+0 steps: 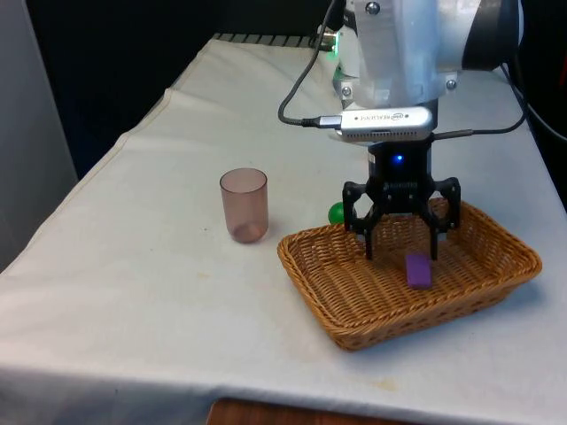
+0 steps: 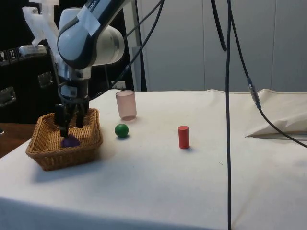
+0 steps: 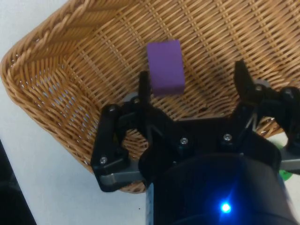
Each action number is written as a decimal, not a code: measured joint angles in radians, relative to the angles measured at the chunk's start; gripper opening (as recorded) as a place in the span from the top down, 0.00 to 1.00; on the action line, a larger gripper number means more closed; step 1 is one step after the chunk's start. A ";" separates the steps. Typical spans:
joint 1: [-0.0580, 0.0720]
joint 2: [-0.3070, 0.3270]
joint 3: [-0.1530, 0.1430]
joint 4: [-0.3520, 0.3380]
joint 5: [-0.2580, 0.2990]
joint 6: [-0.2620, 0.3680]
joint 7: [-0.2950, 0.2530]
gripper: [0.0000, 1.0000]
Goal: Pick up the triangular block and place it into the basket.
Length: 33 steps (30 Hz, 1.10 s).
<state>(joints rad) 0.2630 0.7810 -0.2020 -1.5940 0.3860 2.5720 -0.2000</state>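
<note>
Over the woven wicker basket (image 1: 496,266), the black two-finger gripper (image 1: 401,251) hangs with its fingers spread apart and nothing between them. Below, a purple block (image 1: 418,270) lies on the basket floor, apart from both fingertips; in the wrist view it reads as a slab with a slanted face (image 3: 165,65), just beside one finger (image 3: 144,89). By this evidence the placing step looks complete and only a clear withdrawal remains.

Risk: the fingertips sit below the basket rim in the side view (image 2: 69,129), so a sideways retreat could catch the wicker wall and drag or tip the basket; a straight lift avoids this. Closing the fingers again could nip the block.

Other objects: a translucent pink plastic cup (image 1: 244,204) stands upright near the basket; a green ball (image 2: 122,130) rests just beside the basket; a red cylinder (image 2: 183,137) stands well apart on the white cloth (image 1: 133,266).

Lettering: a label on the wrist housing is too small to read.
</note>
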 measured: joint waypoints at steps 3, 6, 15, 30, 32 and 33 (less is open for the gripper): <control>0.001 0.001 0.000 0.001 0.000 0.000 0.000 0.01; 0.001 0.002 0.000 0.002 0.000 0.000 0.000 0.00; 0.001 -0.025 -0.004 0.006 0.000 -0.021 0.000 0.00; 0.001 -0.131 -0.015 -0.044 -0.016 -0.065 -0.007 0.00; 0.001 -0.146 -0.016 -0.051 -0.024 -0.073 -0.007 0.00; 0.001 -0.146 -0.016 -0.051 -0.024 -0.073 -0.007 0.00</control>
<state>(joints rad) 0.2640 0.6350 -0.2180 -1.6450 0.3620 2.4990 -0.2070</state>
